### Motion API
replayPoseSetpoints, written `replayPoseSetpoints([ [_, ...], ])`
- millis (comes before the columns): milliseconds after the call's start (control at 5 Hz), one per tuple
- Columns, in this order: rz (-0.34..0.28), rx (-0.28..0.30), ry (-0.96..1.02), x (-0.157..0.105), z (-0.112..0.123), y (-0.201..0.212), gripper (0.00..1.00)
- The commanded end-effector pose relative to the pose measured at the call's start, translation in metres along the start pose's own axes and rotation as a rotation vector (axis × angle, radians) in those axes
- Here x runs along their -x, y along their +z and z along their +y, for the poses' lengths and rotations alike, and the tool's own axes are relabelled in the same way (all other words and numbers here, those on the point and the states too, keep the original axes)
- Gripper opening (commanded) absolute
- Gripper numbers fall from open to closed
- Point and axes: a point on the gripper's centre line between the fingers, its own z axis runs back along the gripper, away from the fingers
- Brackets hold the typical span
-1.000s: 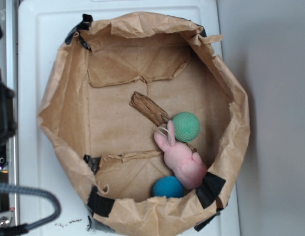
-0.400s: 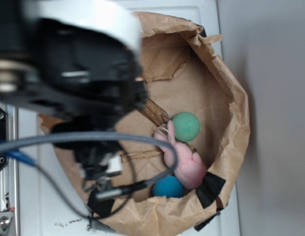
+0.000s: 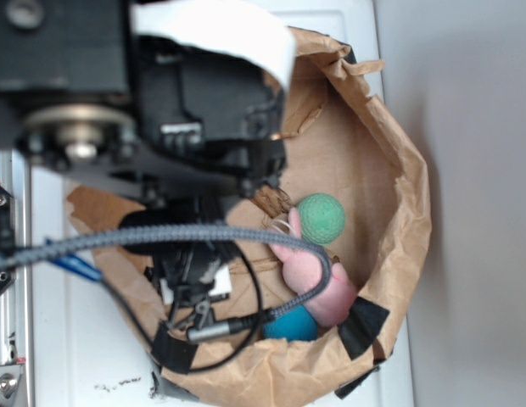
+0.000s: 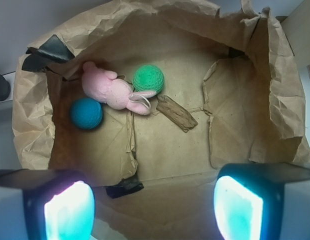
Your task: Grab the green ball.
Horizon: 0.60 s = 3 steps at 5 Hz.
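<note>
The green ball (image 3: 321, 218) is a small knitted mint-green ball lying on the floor of a brown paper bag (image 3: 390, 161), against the pink bunny's head. It also shows in the wrist view (image 4: 148, 78). My gripper (image 4: 152, 210) is open and empty, its two lit pads wide apart, high above the bag's near side and well short of the ball. In the exterior view the black arm covers the bag's left half and the fingertips are hidden.
A pink bunny (image 4: 111, 92), a teal-blue ball (image 4: 87, 113) and a brown wood piece (image 4: 176, 112) lie on the bag floor (image 4: 165, 145) beside the green ball. The bag's crumpled walls rise all around. Black tape (image 3: 363, 326) holds the rim.
The arm has swung in from the left over the bag, now covering its left half. The objects in the bag have not moved.
</note>
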Motion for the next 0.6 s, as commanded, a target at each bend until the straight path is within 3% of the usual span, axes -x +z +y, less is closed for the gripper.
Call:
replayPoseSetpoints([
  [0,-0.052,0.003,0.025,-0.007,0.006,0.015,1.00],
  [200,-0.110,-0.060,0.085,-0.051,0.002,-0.038,1.00],
  [400,-0.112,-0.085,0.139,-0.091,0.001,-0.056,1.00],
])
